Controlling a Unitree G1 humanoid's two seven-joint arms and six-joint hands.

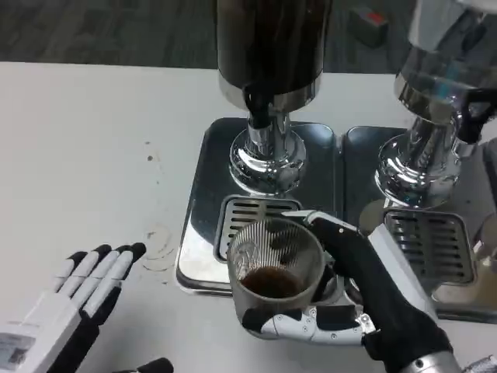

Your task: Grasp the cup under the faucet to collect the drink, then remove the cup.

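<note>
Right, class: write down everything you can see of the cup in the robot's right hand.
The cup is clear, ribbed glass or plastic, upright, with a little dark drink at its bottom. The right hand grips it, fingers wrapped round its far side. It is held above the front edge of the left metal drip tray, by the slotted grate, nearer the camera than the dark dispenser's faucet.

Cup (273, 263): you have a clear ribbed glass, upright, with a shallow pool of dark drink at its bottom.
Cup position: you see it above the front edge of the left dispenser's steel tray, over the slotted drain grate, gripped by the right hand (365, 299).
Faucet (258, 118): your black spout hangs from the dark-filled dispenser, above and behind the cup.
Dispenser (270, 47): dark liquid fills its vessel; it stands on a chrome pedestal.
</note>
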